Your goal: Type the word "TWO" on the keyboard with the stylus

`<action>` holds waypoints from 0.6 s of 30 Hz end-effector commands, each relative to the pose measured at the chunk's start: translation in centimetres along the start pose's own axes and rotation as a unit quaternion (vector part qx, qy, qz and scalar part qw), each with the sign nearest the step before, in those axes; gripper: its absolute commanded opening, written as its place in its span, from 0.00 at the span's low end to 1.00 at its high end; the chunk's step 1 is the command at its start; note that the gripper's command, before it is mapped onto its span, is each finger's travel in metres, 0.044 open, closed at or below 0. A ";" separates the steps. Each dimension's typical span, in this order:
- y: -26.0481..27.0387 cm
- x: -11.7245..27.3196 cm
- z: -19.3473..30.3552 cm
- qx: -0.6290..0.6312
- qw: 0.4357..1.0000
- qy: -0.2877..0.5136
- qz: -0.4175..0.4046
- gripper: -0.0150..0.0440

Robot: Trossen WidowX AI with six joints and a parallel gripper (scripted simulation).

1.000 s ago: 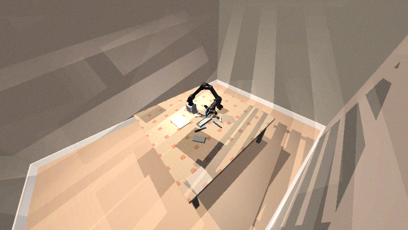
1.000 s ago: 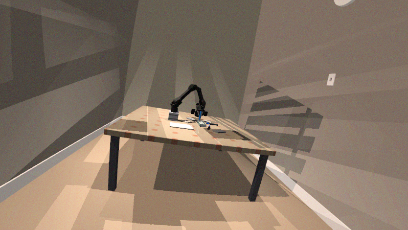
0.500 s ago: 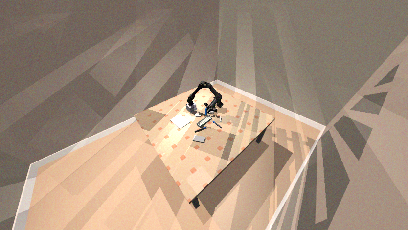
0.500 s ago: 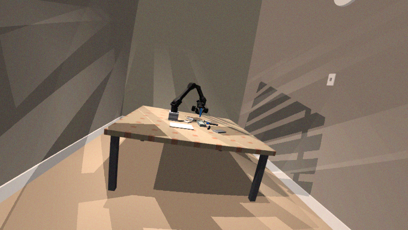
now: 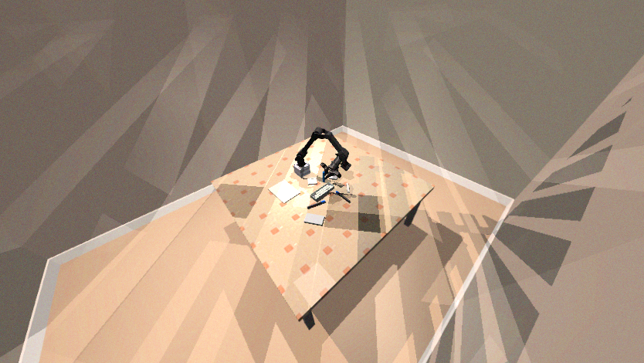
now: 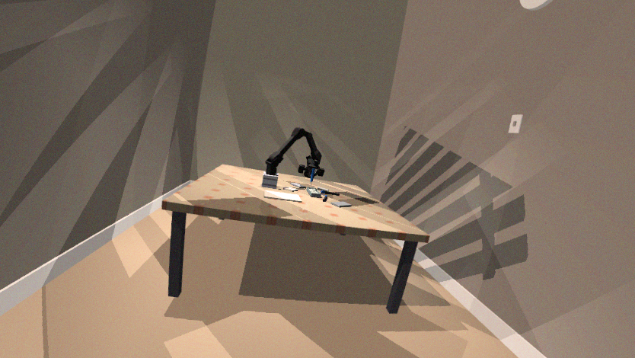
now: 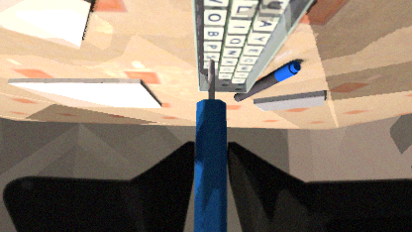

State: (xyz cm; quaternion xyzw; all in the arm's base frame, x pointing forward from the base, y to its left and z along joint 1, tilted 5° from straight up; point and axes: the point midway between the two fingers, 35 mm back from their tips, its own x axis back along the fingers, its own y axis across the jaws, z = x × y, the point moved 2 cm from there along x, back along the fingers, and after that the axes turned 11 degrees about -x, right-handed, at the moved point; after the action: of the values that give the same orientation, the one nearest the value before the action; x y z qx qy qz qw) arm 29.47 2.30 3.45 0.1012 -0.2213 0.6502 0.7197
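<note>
My gripper point(image 5: 325, 170) point(image 6: 312, 169) point(image 7: 211, 149) is shut on the stylus point(image 5: 323, 176) point(image 6: 312, 176) point(image 7: 211, 174), whose blue body sits between the fingers with its thin grey tip pointing down at the keyboard point(image 5: 322, 192) point(image 6: 314, 192) point(image 7: 239, 37). The keyboard has white keys with dark letters in a pale frame. In the wrist view the tip overlaps the left row of keys, just past the P key. The key under it is partly hidden. I cannot tell whether the tip touches it.
A dark pen with a blue end point(image 5: 316, 205) point(image 7: 271, 80) lies beside the keyboard, with a grey slab point(image 5: 314, 219) point(image 6: 340, 204) point(image 7: 292, 101) beyond it. Another dark pen point(image 5: 344, 197) lies on the same side. A large white pad point(image 5: 284, 191) point(image 6: 282, 196) point(image 7: 89, 92) and a small white box point(image 5: 312, 181) are nearby.
</note>
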 end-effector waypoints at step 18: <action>0.1 -1.4 -1.6 -0.001 1.000 -0.002 0.003 0.39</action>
State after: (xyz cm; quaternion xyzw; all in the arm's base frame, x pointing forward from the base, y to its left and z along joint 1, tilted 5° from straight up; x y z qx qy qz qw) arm 29.50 1.78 1.51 0.1004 -0.2246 0.6503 0.7188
